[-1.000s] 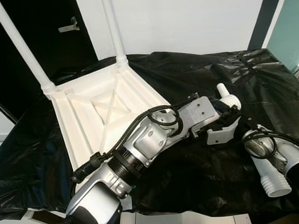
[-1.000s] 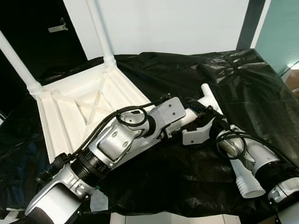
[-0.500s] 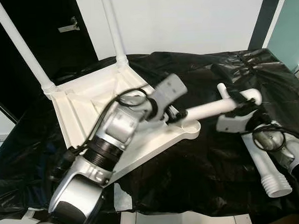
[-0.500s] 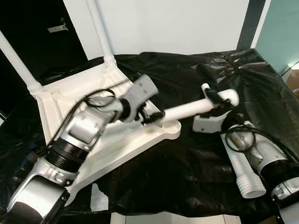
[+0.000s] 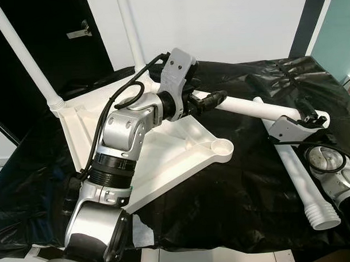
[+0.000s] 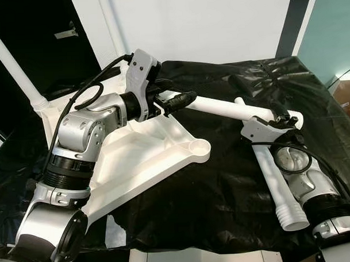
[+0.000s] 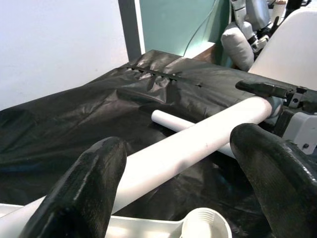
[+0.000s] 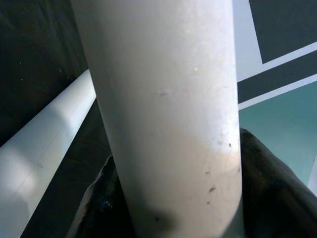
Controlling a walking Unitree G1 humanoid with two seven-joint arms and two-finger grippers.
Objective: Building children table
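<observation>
The left hand (image 5: pixel 211 99) is raised above the inverted tabletop (image 5: pixel 164 148), and its fingers (image 7: pixel 84 193) are open and empty, with a white table leg (image 5: pixel 252 109) just beyond them. The right hand (image 5: pixel 307 118) is clamped on the far end of the same leg. The leg is thus carried at one end only, clear of the black-covered counter (image 5: pixel 234 186).

From the left hand, the leg's long axis runs toward 4 o'clock in the head views, sloping slightly downward to the right hand. The open corner socket (image 5: pixel 223 146) of the tabletop lies below the leg near its middle, at about 5 o'clock from the left hand. It is judged that the coming move depends on one end being swung down onto that socket; the left hand is the nearer to it.

A second loose leg (image 5: pixel 303 184) lies on the counter beside the right arm, its ribbed end toward the counter's near edge. Two legs are already standing in the far corners of the tabletop.

The left wrist view shows the two pads apart in front of the leg, with the socket just beneath. The right wrist view confirms that hand's firm contact, with the spare leg alongside; the head views leave that grip partly hidden.
</observation>
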